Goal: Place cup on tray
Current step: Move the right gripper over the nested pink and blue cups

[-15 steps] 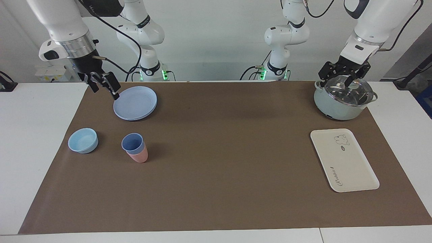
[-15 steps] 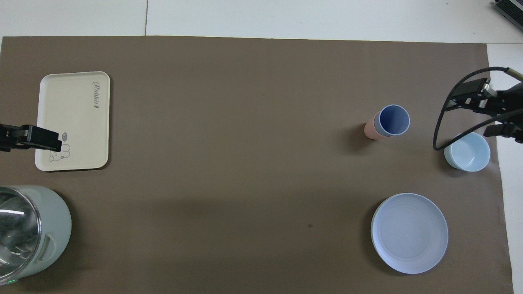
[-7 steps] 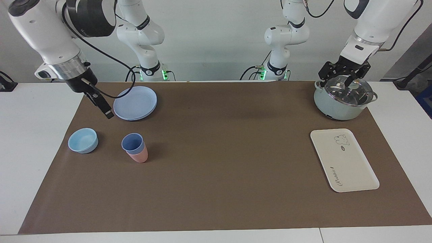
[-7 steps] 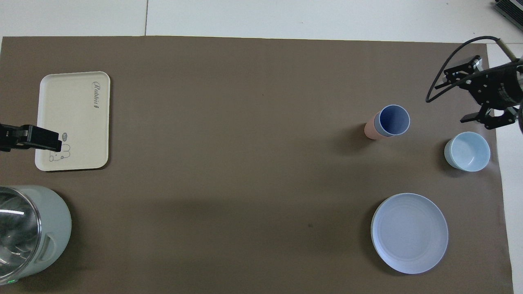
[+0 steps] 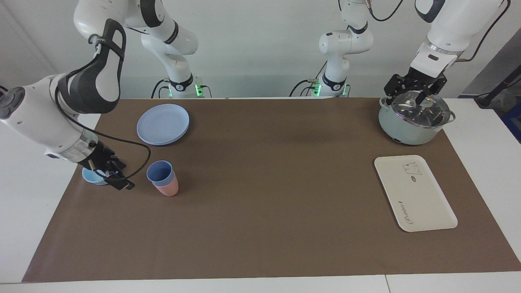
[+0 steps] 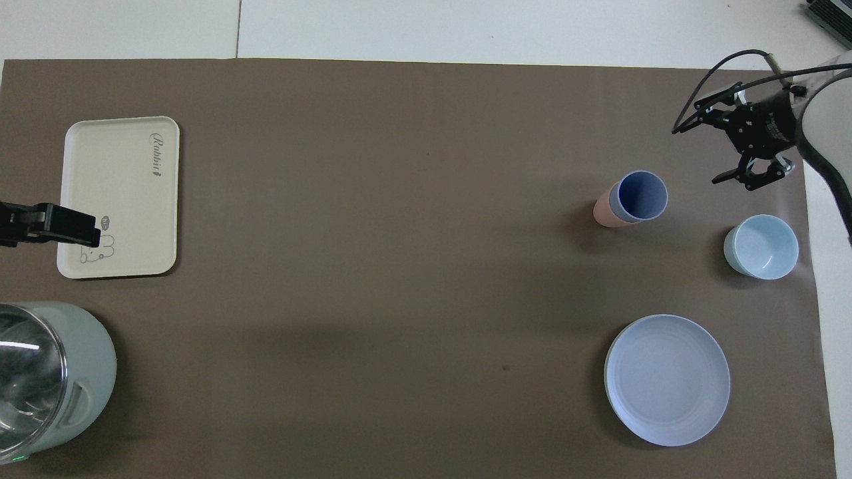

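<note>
Cursive word "Rabbit" on tray [image 6: 123, 193], at opposite end from animal drawing; no other legible text.

A robotics lab here: two white robot arms bolted at the back of a white desk [image 5: 24, 228] under a brown mat [image 5: 264, 195], bare pale wall, cables trailing, green status lights glowing at the bases, toy kitchenware laid out as props.

cup [image 5: 160, 172] seemingly nested in pink cup [image 5: 167, 188]
</note>
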`<move>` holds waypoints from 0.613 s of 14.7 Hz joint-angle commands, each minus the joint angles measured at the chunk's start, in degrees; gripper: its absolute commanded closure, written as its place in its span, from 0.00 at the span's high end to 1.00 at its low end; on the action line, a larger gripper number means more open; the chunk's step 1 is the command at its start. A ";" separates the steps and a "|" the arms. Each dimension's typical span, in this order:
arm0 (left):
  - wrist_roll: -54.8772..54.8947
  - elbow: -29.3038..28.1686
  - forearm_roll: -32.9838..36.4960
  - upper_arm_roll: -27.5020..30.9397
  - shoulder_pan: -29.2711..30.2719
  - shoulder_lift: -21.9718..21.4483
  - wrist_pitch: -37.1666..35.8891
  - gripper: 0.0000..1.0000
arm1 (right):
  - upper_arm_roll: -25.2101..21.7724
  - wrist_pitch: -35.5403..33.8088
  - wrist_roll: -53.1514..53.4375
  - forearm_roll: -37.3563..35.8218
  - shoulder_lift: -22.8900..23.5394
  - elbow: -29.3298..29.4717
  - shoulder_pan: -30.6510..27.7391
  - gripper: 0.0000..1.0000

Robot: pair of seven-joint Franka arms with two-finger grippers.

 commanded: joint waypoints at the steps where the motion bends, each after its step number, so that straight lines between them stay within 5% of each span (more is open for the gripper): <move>1: 0.48 -0.62 -0.51 -0.10 0.54 -0.59 -0.55 1.00 | 0.50 0.01 1.51 4.40 5.41 3.57 -1.76 1.00; 9: 0.48 -0.62 -0.51 -0.10 0.45 -0.59 -0.55 1.00 | 0.59 1.85 1.51 9.87 12.63 3.22 -1.95 1.00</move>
